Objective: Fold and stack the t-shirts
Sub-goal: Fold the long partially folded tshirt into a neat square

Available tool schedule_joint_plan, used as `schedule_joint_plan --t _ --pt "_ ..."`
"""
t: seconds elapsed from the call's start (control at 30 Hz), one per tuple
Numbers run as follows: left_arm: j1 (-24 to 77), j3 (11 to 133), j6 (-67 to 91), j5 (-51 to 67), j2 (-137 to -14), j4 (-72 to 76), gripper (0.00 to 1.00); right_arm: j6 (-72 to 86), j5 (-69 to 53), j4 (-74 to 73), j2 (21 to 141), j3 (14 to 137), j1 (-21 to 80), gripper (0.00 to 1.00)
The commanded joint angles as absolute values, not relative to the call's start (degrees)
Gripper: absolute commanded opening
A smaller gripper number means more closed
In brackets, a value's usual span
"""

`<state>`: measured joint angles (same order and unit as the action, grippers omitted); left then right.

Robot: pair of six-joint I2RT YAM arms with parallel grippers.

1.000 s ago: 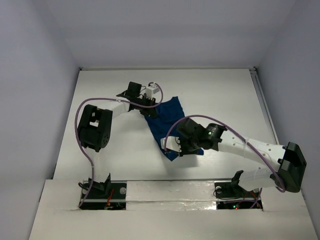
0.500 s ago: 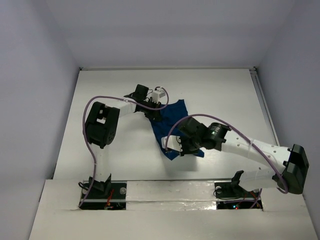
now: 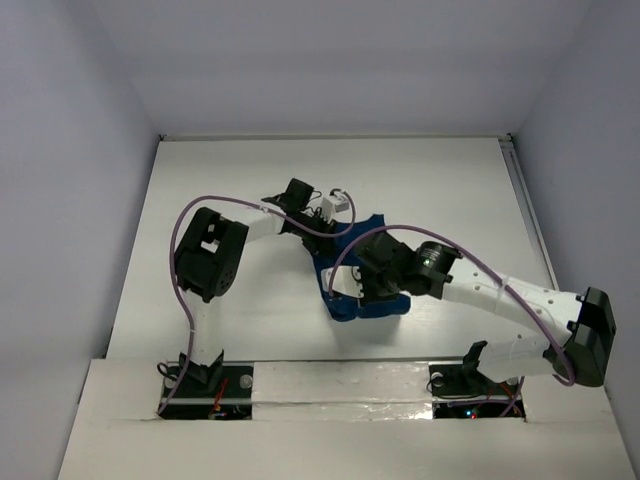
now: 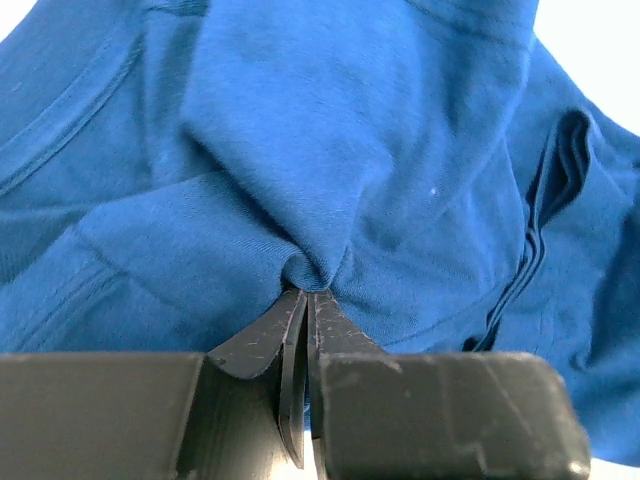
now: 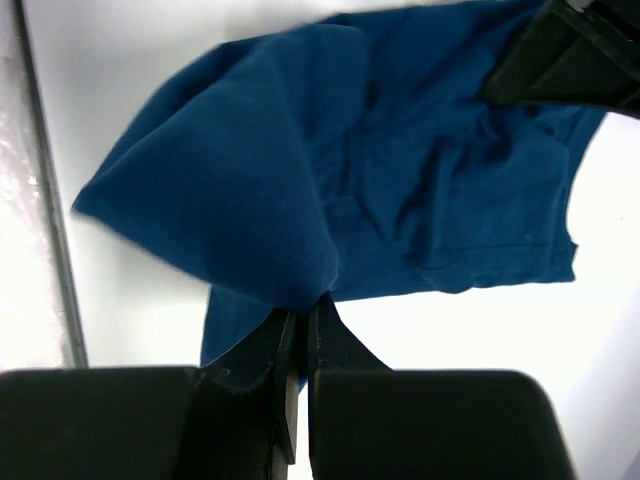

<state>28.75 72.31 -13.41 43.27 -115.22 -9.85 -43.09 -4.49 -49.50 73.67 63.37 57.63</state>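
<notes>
From above, the dark blue t-shirt (image 3: 348, 303) lies bunched at the middle of the white surface (image 3: 450, 180), with both arms reaching into it. The left gripper (image 3: 333, 232) meets the cloth at its far side; the right gripper (image 3: 362, 293) is at the near side, where the cloth is drawn into a heap.

On the left wrist camera, the left gripper (image 4: 303, 300) has its fingers (image 4: 258, 342) pressed together on a puckered pinch of the t-shirt (image 4: 350, 150), folds fanning out from the grip.

On the right wrist camera, the right gripper (image 5: 300, 320) has its fingers (image 5: 255, 348) clamped on a fold of the t-shirt (image 5: 250, 190), which is raised above the pale surface (image 5: 150, 60).
</notes>
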Motion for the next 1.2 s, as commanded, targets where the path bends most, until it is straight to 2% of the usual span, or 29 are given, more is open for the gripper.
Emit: schedule_joint_plan --t 0.0,0.6,1.17 --pt "31.1 69.0 -18.5 44.9 -113.6 -17.6 0.0 -44.6 -1.2 -46.5 74.7 65.8 58.2 0.0" --pt "36.8 68.6 -26.1 50.5 -112.4 -23.6 0.0 -46.2 5.7 -39.3 81.1 68.7 55.8 0.0" --pt "38.9 70.2 -30.1 54.7 -112.5 -26.5 0.0 -47.6 6.7 -34.9 86.0 73.3 52.6 0.0"
